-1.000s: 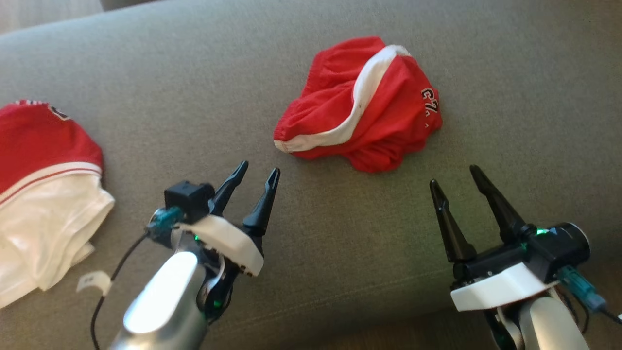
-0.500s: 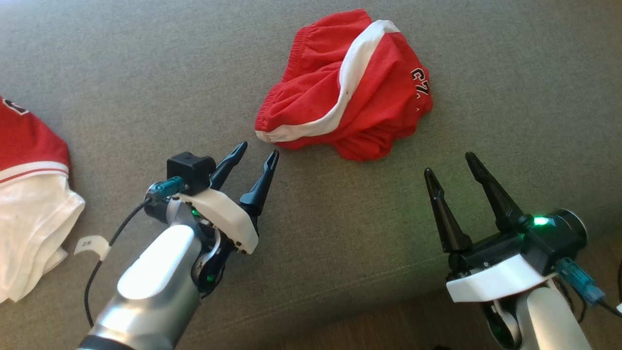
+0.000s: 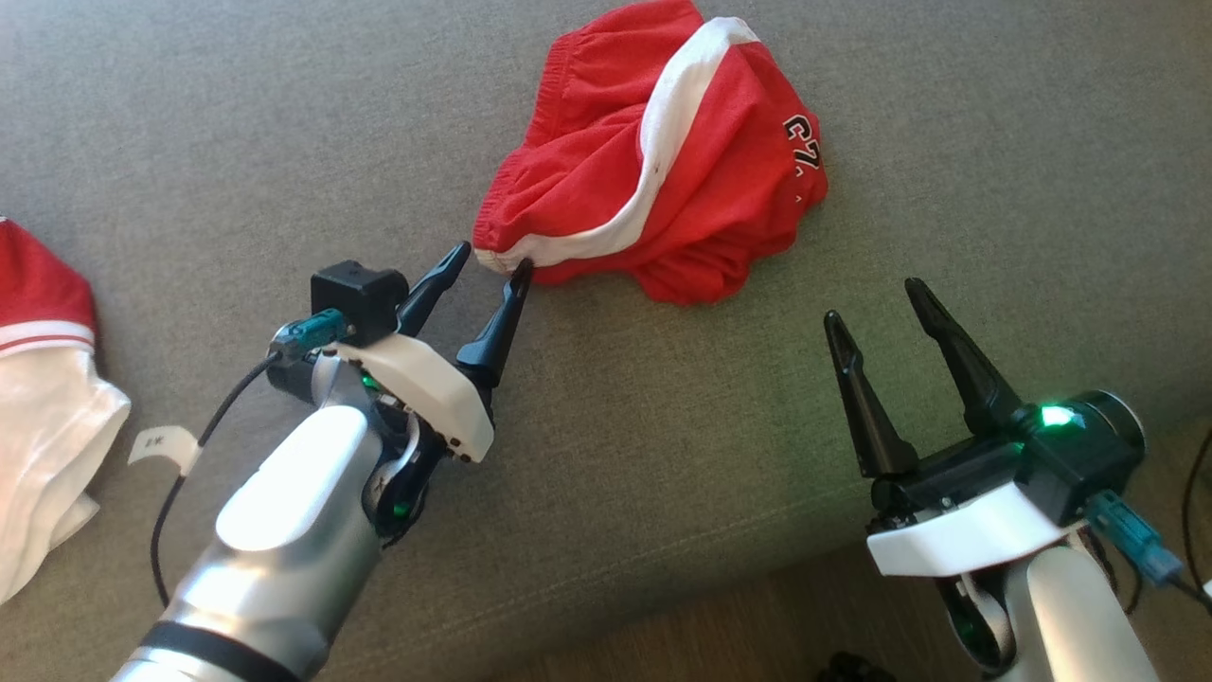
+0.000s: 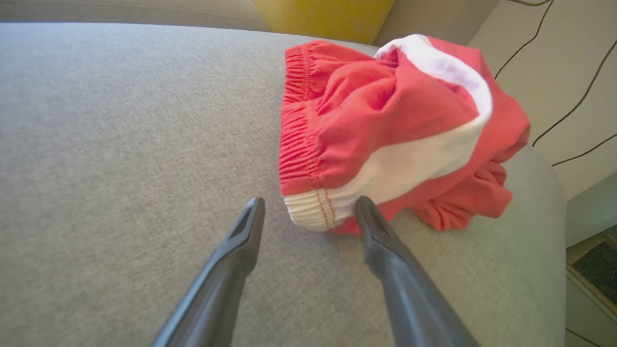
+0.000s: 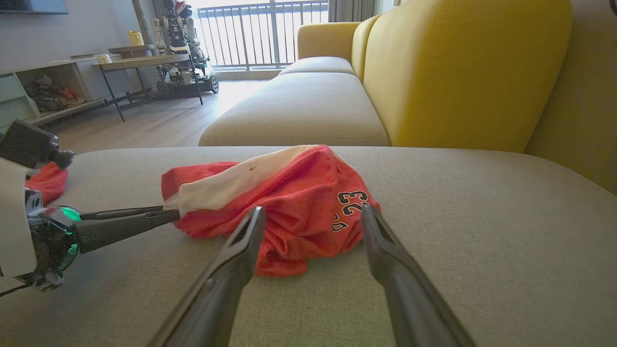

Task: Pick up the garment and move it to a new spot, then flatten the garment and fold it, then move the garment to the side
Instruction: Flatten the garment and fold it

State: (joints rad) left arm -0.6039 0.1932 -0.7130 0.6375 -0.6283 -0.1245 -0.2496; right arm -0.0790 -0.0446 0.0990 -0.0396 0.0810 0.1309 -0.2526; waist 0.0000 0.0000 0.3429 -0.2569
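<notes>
A: From the head camera, how far along?
B: Barely begun. Garment [image 3: 653, 180] crumpled in a heap on the grey seat cushion [image 3: 237, 142]; not lifted, not flattened, not folded. Left gripper [image 3: 493, 259] spread wide at the white waistband corner, one tip touching it. Right gripper [image 3: 872, 301] gaping too, empty, near the heap's front edge but apart.
A: Anything else there?
B: A second red-and-white garment [image 3: 47, 417] at the cushion's left edge, well apart.
A: And the left wrist?
B: Waistband corner lying between the parted fingers, nothing pinched yet. Yellow backrest [image 4: 328, 19] beyond the cushion.
A: Right wrist?
B: Looks over the number print, with the left arm's fingers reaching the white band from the side. Nothing in the way; probably best to keep the two arms from crossing during the lift.
</notes>
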